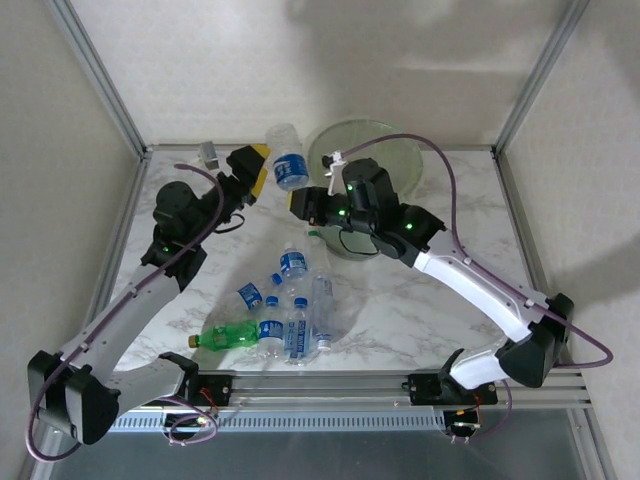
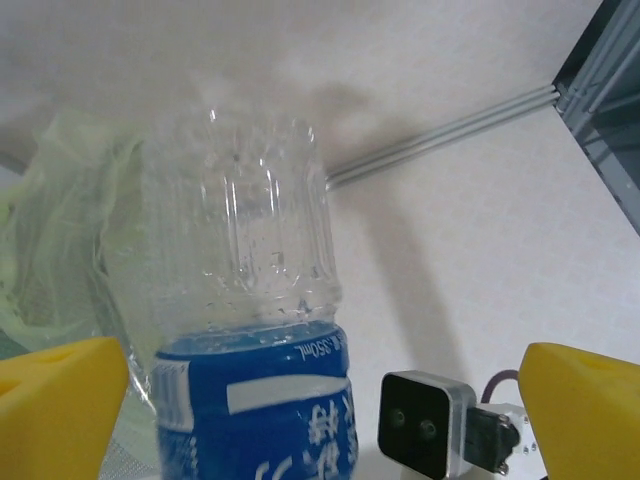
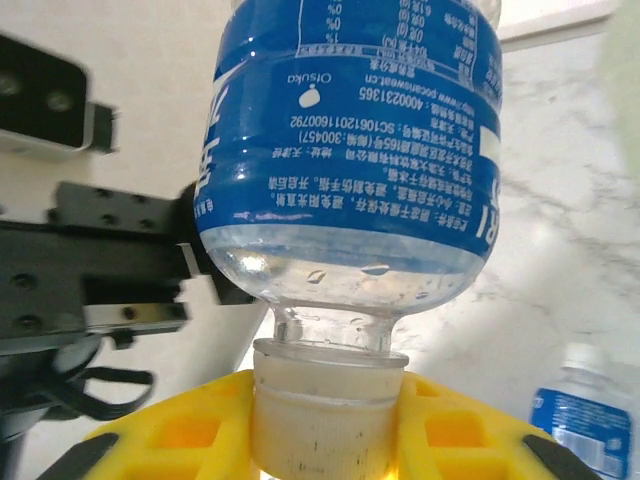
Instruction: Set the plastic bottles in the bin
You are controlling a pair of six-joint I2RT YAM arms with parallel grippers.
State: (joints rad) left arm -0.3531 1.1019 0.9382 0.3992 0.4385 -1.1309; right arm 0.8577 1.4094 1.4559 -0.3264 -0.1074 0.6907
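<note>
**Top external: bottle clamped by its cap beside the bin**

The pale-green bin (image 1: 405,150) stands at the far side of the marble table (image 1: 400,310). Just left of it, outside the rim, is the held bottle (image 1: 289,160). Its blue label (image 3: 345,130) reads "Otsuka". The right claw (image 3: 328,430) is closed on the white cap (image 3: 325,385). The left claw (image 2: 325,400) stands wide apart, one yellow finger on each side of this bottle. Other bottles (image 1: 290,315) and one green bottle (image 1: 228,336) lie nearer the arms.

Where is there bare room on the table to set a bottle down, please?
Bare marble: between the bottle pile and the right arm, and right of the bin to the frame. Crowded: the pile itself, and left of the bin around the held bottle.
</note>
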